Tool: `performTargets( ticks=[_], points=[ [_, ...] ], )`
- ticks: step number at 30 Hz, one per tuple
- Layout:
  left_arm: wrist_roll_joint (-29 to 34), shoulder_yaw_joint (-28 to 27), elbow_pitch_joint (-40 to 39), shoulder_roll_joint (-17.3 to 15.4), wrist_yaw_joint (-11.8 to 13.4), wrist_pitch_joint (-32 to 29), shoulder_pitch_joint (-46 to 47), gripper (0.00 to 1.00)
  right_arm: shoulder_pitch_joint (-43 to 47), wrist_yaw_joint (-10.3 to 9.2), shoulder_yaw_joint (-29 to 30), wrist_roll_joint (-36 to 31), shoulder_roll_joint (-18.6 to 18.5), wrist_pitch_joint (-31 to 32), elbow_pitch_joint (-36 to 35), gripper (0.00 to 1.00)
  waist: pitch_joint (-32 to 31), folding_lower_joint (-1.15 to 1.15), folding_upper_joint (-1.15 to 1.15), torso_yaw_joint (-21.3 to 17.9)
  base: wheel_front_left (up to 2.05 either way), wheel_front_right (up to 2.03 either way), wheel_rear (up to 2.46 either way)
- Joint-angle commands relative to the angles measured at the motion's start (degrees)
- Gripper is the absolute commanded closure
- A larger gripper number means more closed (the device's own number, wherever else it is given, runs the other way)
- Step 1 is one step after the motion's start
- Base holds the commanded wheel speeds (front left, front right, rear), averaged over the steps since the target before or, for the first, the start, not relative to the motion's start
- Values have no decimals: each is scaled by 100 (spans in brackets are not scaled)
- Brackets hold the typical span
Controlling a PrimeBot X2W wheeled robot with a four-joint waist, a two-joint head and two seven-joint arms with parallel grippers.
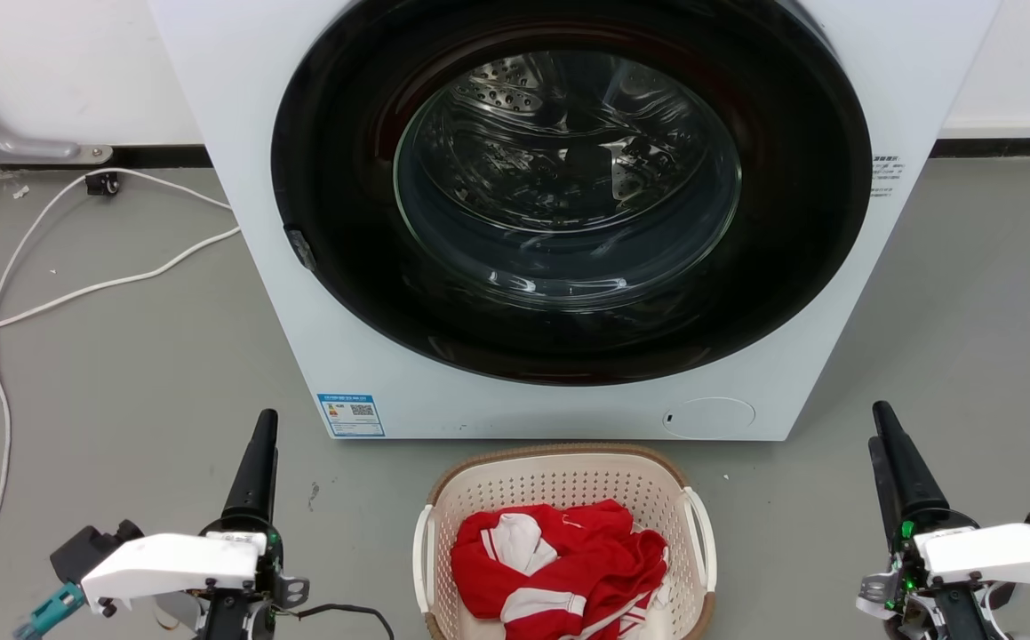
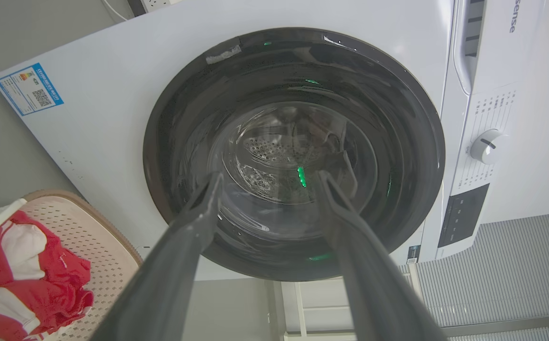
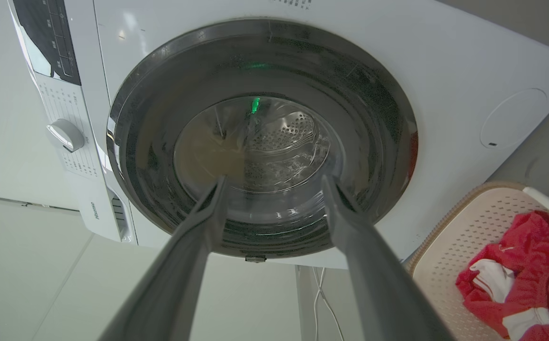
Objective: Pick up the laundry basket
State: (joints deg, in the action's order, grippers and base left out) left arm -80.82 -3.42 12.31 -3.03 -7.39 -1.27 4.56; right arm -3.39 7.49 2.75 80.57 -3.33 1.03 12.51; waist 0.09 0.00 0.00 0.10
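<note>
1. Laundry basket [image 1: 568,484]: it sits on the grey floor [image 1: 123,400] between the two grippers, to the right of the left gripper [image 1: 266,420] and to the left of the right gripper [image 1: 879,418], well apart from each.
2. Inside the basket lies a crumpled red and white garment [image 1: 568,569], heaped against the near wall.
3. Washing machine [image 1: 239,222]: it stands ahead of both grippers, just beyond the basket's far rim. Its round door is closed, and the steel drum shows through the glass.
4. In the left wrist view the left gripper [image 2: 269,177] has its fingers spread apart, with nothing between them and nothing touched. The basket [image 2: 85,227] lies to the lower left of the fingers.
5. In the right wrist view the right gripper [image 3: 273,180] is likewise spread wide and holds nothing. The basket [image 3: 468,232] and the garment [image 3: 535,255] lie to its lower right.
6. A white cable [image 1: 79,289] trails over the floor out to the left of the left gripper.
</note>
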Motion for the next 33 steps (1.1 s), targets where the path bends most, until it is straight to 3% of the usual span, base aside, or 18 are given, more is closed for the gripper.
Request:
performTargets(
  ticks=[1,15,33],
  points=[
    [288,31,-165,-22,-4,57,60,0,-58,0,-25,-318,-8,-51,-154,0,1,0,0,2,0,0,0],
    [2318,204,-356,-14,90,391,-7,0,34,0,-162,-2535,4,-334,-398,0,4,0,0,12,0,0,0],
    [4107,504,-361,-158,248,731,11,0,179,0,-211,-4337,17,-361,-731,0,17,0,0,17,0,0,0]
  ],
)
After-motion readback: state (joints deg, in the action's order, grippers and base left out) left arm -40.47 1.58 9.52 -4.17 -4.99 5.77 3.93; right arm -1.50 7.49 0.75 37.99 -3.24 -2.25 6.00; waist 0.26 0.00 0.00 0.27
